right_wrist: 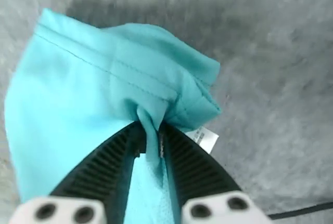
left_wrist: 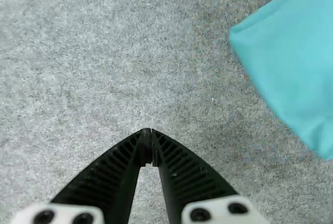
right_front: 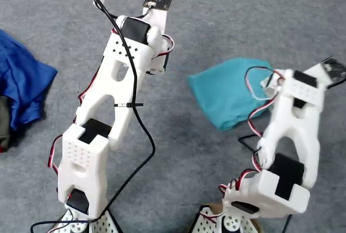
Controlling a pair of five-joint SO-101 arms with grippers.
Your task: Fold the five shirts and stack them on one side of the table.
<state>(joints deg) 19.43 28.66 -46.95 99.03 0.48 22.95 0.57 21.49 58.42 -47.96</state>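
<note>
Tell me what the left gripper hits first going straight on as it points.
Likely the bare grey table cover; the teal shirt lies off to one side of the left gripper.

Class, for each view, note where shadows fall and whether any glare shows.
High view: soft, even light, faint shadow beside the teal shirt, no glare. Left wrist view: flat light on the grey table, no clear shadow by the left gripper. Right wrist view: a dark shadow on the table beyond the shirt pinched in the right gripper.
</note>
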